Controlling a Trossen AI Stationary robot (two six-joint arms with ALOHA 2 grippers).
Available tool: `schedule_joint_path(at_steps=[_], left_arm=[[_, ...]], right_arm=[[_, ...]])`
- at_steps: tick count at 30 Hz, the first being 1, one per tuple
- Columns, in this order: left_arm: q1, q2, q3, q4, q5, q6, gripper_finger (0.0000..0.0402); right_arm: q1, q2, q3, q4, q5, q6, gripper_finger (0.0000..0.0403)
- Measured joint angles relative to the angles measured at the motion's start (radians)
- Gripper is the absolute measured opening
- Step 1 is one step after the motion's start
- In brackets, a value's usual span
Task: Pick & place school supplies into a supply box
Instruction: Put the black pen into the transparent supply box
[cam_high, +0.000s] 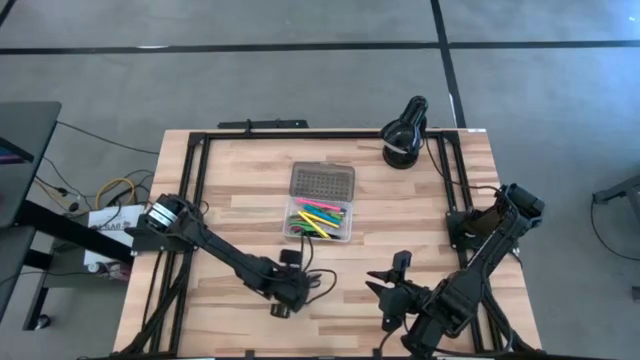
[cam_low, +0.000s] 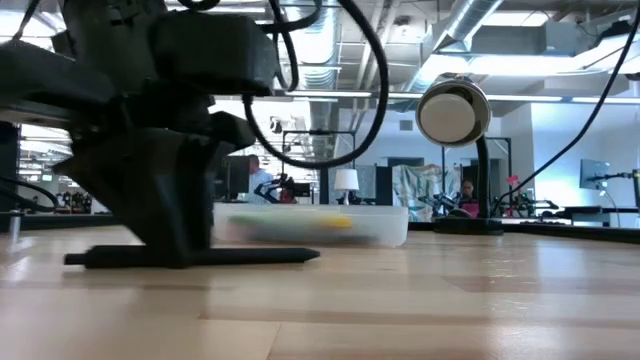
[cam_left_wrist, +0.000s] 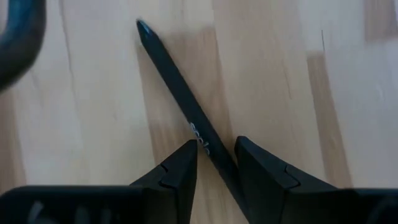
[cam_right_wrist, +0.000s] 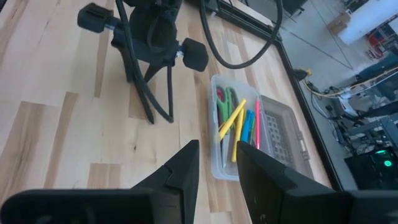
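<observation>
My left gripper (cam_left_wrist: 216, 163) is down at the tabletop, fingers (cam_left_wrist: 180, 171) a narrow gap apart w/ the black pen (cam_left_wrist: 180, 84) lying flat betw. them, slanted across the gap; not clamped yet as far as I can judge. Supply box (cam_high: 321, 204) sits open near table centre, well apart from the pen, already holding yellow, pink, green pens (cam_right_wrist: 239, 121) and scissors (cam_right_wrist: 225, 102). Risks: pen is thin and skewed, so closing may roll or pivot it out; fingertips scraping the wood could jam; a grip near one end means it droops and catches the box rim. Right gripper (cam_right_wrist: 217, 163) waits at the near edge, fingers parted, empty.
</observation>
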Motion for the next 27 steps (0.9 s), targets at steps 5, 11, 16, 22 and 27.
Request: schedule_joint_path(at_steps=[5,11,16,22,27], left_arm=[[-0.002,0.006,0.066,-0.143,0.033,0.0,0.0112],[-0.003,0.009,0.097,-0.196,0.041,0.06,0.0079],[-0.003,0.009,0.098,-0.195,0.038,0.03,0.005],[-0.002,0.009,0.097,-0.176,0.027,0.024,0.0056],[0.004,0.008,0.097,-0.137,0.019,0.017,0.0087]], right_arm=[[0.0,0.0,0.0,0.011,0.0,0.0,0.0102],[0.0,0.0,0.0,0.013,0.0,0.0,0.0102],[0.0,0.0,0.0,0.013,0.0,-0.005,0.0102],[-0.006,0.0,0.0,0.013,0.0,-0.006,0.0102],[-0.006,0.0,0.0,0.014,-0.001,-0.008,0.0102]])
